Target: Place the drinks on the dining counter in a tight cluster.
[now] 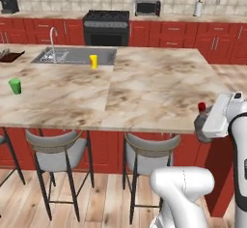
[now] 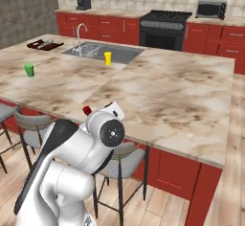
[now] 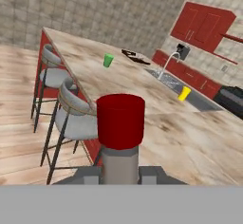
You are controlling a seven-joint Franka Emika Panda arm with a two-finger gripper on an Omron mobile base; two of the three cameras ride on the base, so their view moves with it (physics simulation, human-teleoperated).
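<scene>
A grey glass bottle with a red cap (image 3: 120, 121) stands upright between my fingers (image 3: 88, 174), and the gripper (image 3: 120, 173) is shut on its neck. The cap (image 1: 201, 106) pokes up just beside my hand at the near right edge of the dining counter (image 1: 144, 87). From the right base view, the same cap (image 2: 87, 110) shows at the near edge of that marbled counter (image 2: 182, 91), just left of my hand. The bottle's lower body is hidden by the hand.
A green cup (image 1: 15, 85) stands at the counter's left and a yellow cup (image 1: 93, 61) beside the sink (image 1: 72, 55). Three grey-seated stools (image 1: 58, 149) (image 1: 152, 147) are tucked under the near edge. A stove (image 1: 106, 26) is against the back wall.
</scene>
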